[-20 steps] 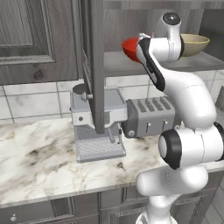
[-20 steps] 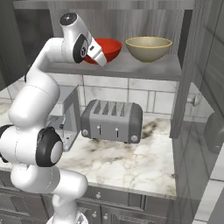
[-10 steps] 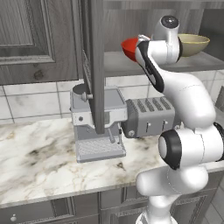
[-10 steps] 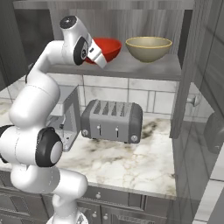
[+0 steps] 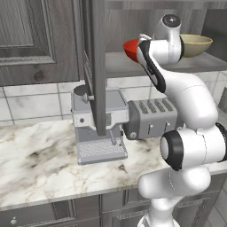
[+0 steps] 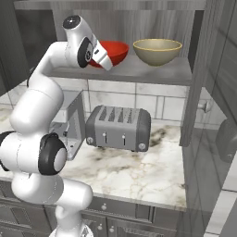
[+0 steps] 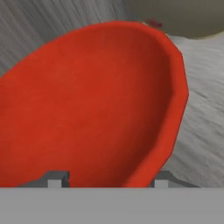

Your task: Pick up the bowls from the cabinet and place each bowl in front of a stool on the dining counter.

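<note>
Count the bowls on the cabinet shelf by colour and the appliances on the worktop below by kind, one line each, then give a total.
Red bowl: 1
Tan-olive bowl: 1
Toaster: 1
Coffee machine: 1
Total: 4

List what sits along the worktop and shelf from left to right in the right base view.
Coffee machine → red bowl → toaster → tan bowl → open cabinet door.
</note>
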